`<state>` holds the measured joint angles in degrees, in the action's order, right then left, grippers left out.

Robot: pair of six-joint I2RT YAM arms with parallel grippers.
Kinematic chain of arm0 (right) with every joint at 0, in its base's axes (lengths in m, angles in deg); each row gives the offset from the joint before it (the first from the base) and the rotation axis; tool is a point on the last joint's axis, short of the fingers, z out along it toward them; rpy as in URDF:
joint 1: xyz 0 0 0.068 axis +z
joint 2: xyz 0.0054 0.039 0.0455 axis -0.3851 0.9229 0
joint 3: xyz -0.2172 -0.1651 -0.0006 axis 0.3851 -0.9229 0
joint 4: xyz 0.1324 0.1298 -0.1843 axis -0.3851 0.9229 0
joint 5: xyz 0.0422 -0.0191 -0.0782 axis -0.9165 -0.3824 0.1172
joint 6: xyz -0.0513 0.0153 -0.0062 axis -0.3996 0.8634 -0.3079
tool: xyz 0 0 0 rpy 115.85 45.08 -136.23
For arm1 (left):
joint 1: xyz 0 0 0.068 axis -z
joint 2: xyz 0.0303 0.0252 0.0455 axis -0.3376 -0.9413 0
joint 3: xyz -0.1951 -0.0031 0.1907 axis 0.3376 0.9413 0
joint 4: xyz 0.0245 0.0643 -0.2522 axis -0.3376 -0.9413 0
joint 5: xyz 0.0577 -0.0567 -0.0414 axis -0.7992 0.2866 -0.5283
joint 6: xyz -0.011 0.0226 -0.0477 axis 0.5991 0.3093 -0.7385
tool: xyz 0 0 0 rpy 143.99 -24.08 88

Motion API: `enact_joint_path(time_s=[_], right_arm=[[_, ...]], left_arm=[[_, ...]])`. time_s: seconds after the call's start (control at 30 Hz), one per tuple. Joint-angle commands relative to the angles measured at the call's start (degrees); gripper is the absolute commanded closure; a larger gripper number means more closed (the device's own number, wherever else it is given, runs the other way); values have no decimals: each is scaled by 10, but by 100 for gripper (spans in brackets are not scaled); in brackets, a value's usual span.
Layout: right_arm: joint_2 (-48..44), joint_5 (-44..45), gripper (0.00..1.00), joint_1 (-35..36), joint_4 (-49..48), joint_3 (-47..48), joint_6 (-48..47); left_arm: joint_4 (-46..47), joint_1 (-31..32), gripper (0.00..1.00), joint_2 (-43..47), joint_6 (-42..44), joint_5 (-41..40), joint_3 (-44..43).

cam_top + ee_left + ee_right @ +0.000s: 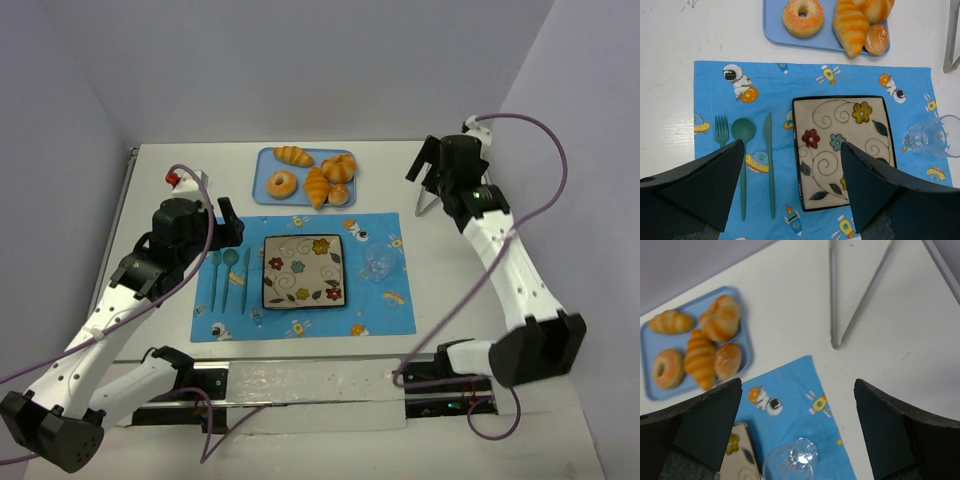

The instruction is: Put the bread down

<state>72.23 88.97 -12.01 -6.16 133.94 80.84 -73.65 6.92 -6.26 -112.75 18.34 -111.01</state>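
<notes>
Bread (339,195) sits at near-right corner of blue tray (262,165), touching striped croissant (317,186) — scored bun (341,167) behind it cut off in left wrist view. Left gripper (791,144) & right gripper (797,382) both spread wide w/ nothing held — finger bases out of frame

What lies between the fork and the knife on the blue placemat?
The teal spoon lies between the fork and the knife, apart from both; the left wrist view shows it best.

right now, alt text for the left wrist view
The open left gripper hovers over a floral plate on a blue space-print placemat. Teal fork, spoon and knife lie left of the plate, a clear glass right; beyond, a blue tray holds pastries, including the bread.
</notes>
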Motion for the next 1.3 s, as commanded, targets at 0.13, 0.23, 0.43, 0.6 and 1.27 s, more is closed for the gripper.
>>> enact_joint_path(time_s=[0.13,0.23,0.43,0.6,1.27], right_arm=[[218,-6,0,-59,73,156,-3],[280,-24,0,-73,77,191,-4],[390,-16,0,-85,110,275,-4],[465,-38,0,-95,124,332,1],[583,-24,0,-108,158,418,10]], left_arm=[[19,-7,12,15,-6,24,-1],[19,-7,12,21,-5,25,-1],[18,-8,12,24,-5,28,-1],[19,-9,12,31,-3,26,-1],[19,-11,12,26,-3,30,-1]])
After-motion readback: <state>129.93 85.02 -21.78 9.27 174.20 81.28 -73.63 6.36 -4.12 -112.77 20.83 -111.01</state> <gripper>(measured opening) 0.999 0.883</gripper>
